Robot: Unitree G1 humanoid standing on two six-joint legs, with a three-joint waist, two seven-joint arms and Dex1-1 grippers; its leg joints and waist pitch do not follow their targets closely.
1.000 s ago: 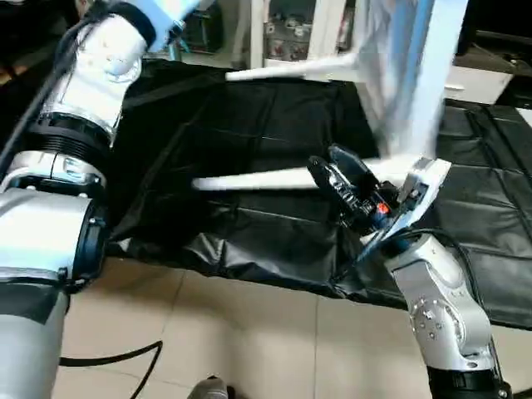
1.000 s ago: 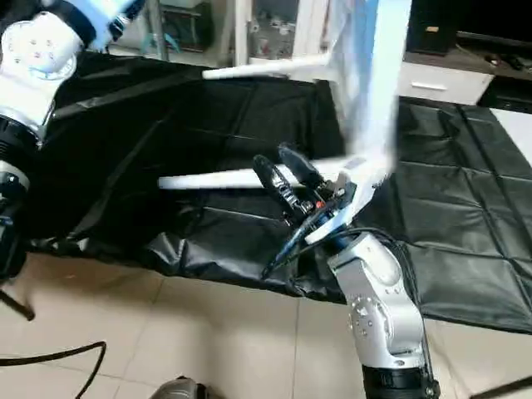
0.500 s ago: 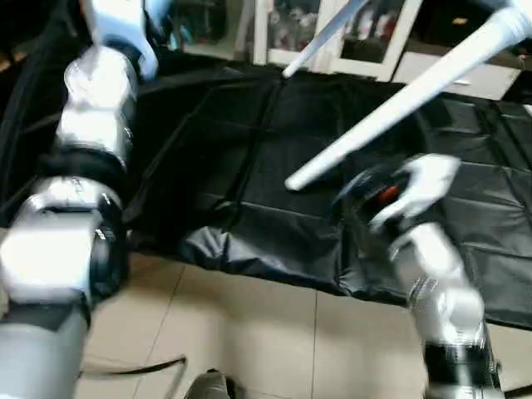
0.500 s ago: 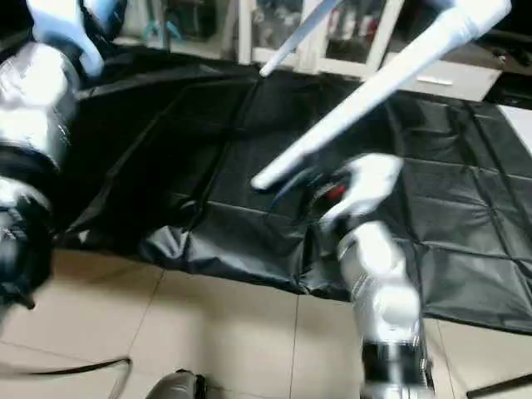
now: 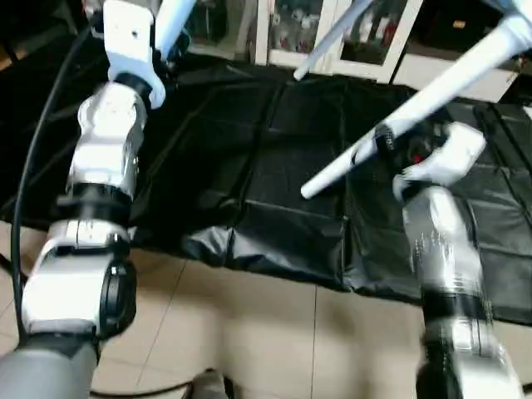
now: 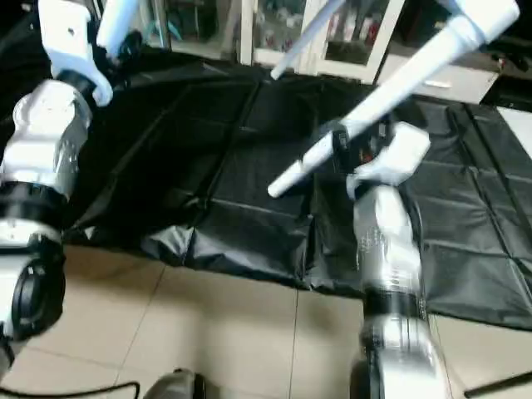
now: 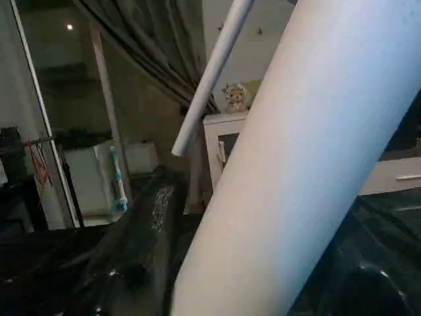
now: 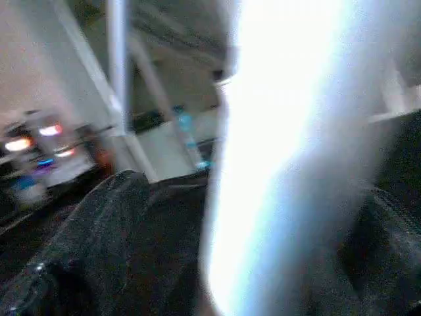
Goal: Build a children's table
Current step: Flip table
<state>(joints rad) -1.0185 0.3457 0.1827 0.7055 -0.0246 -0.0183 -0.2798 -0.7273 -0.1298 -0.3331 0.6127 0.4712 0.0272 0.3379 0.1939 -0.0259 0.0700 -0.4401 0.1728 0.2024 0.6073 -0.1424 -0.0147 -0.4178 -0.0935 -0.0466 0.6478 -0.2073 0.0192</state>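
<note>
Right gripper (image 5: 391, 145) seen at white tube leg (image 5: 416, 96), fingers on both sides of it; clamped or loose cannot be told. Left gripper (image 7: 141, 263) placed against second leg (image 7: 302, 164), grip not readable. Third thin leg (image 5: 332, 33) far. Crinkled black sheet (image 5: 249, 166) below, tiled floor (image 5: 249, 332) near.

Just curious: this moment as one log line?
task: build table | left hand: raised by one leg | right hand: at near leg | below: black sheet
</note>
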